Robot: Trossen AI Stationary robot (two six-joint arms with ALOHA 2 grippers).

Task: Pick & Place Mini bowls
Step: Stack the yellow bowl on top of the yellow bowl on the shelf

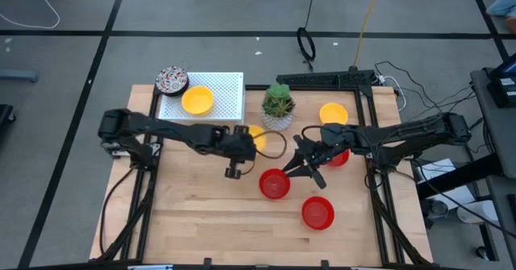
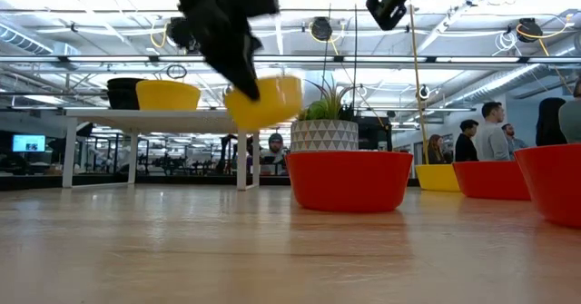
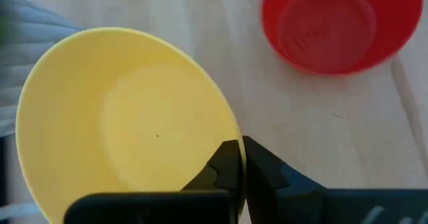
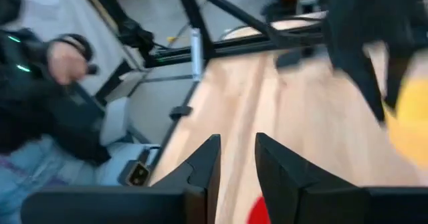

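Left tool (image 3: 242, 158) pinches the rim of a yellow bowl (image 3: 127, 117), lifted clear of the wooden surface (image 1: 201, 205) beside the potted plant (image 1: 278, 105); right tool (image 4: 235, 158) hangs mid-surface, fingers slightly apart, holding nothing; red bowls (image 1: 274, 184) rest near it; another yellow bowl (image 1: 197, 101) and a patterned bowl (image 1: 172, 80) sit on the white tray (image 1: 230, 89).

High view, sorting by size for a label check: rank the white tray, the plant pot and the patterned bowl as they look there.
1. White tray, clearly largest.
2. Plant pot and patterned bowl: look about alike; the leaves hide part of the pot, so no ranking.
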